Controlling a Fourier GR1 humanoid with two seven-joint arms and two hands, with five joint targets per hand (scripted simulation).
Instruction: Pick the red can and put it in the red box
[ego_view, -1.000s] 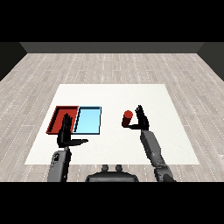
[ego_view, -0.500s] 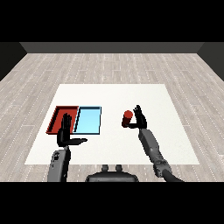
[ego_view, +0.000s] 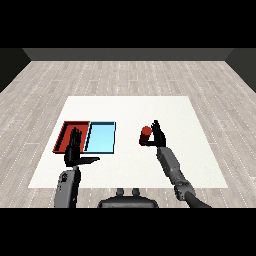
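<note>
Right of the frame's centre, the right hand has its fingers up against the red can, but whether they curl round it cannot be told. At lower left the left hand is spread flat, thumb out, over the near edge of the red tray. The light blue tray lies just beside it on the white table.

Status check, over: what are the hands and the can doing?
Right hand at red can, grip unclear. Left hand open by red tray. Blue tray between.

No readable text, labels or numbers on any surface in the head view.
</note>
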